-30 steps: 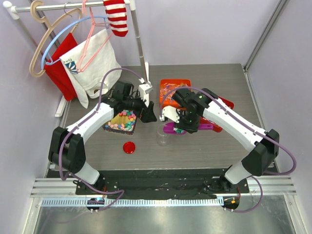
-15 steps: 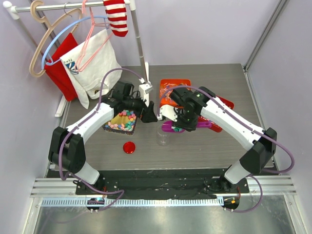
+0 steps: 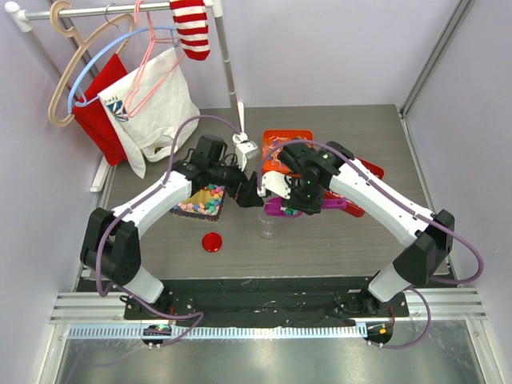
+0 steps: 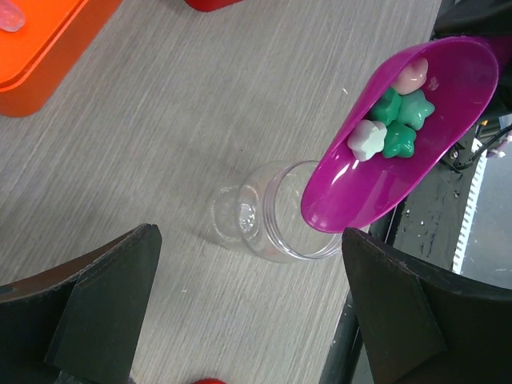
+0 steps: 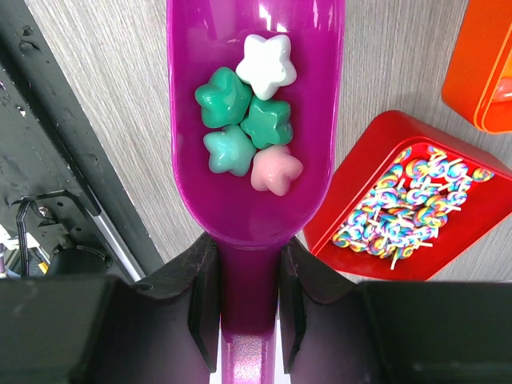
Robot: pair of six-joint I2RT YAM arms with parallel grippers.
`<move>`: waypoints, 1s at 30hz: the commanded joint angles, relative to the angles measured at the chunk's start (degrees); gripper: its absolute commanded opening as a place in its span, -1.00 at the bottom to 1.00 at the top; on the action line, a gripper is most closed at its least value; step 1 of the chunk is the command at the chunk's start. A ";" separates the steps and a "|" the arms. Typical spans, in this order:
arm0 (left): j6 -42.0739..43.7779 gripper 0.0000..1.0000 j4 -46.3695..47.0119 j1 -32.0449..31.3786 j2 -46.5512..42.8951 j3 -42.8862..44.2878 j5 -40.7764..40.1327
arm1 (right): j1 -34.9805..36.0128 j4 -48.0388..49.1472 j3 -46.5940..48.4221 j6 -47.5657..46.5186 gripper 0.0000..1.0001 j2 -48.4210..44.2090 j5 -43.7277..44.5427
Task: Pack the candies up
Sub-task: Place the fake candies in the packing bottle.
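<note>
Most of the candies [image 3: 204, 200] lie heaped in a dark tray [image 3: 218, 214] left of the tabletop's [image 3: 336, 248] middle, a jumble of pink, yellow, green, blue and orange. Five star-shaped candies [image 5: 246, 120] sit in the bowl of a magenta scoop [image 5: 256, 208] just right of that tray. Three are green, one white and one pink, all glossy, bunched together and touching. In the left wrist view the scoop's lip overlaps the rim of a clear jar [image 4: 264, 220].

White arms [image 3: 376, 196], black joints [image 3: 112, 240], purple cables [image 3: 210, 117].
</note>
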 commanded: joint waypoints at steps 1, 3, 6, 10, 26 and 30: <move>0.31 1.00 1.81 -1.34 0.20 -0.62 -0.53 | 0.42 -0.64 2.40 0.63 -0.98 -1.49 -0.21; 0.31 0.99 1.81 -1.78 0.55 -0.62 -0.88 | 0.41 -0.55 2.31 0.63 -0.98 -1.67 -0.48; 0.40 1.00 1.81 -2.22 1.43 -0.53 -1.59 | 0.42 -0.55 2.66 0.45 -0.98 -2.02 -0.92; 0.66 0.99 1.72 -2.66 2.22 -0.45 -2.20 | 0.42 -0.64 2.75 0.36 -0.99 -2.54 -1.71; 0.84 0.99 1.81 -3.63 3.80 -0.27 -3.43 | 0.42 -0.73 4.16 0.01 -0.99 -4.13 -3.46; 1.02 1.00 1.63 -4.16 4.24 -0.10 -3.70 | 0.50 -0.55 3.98 -0.16 -0.98 -4.57 -3.47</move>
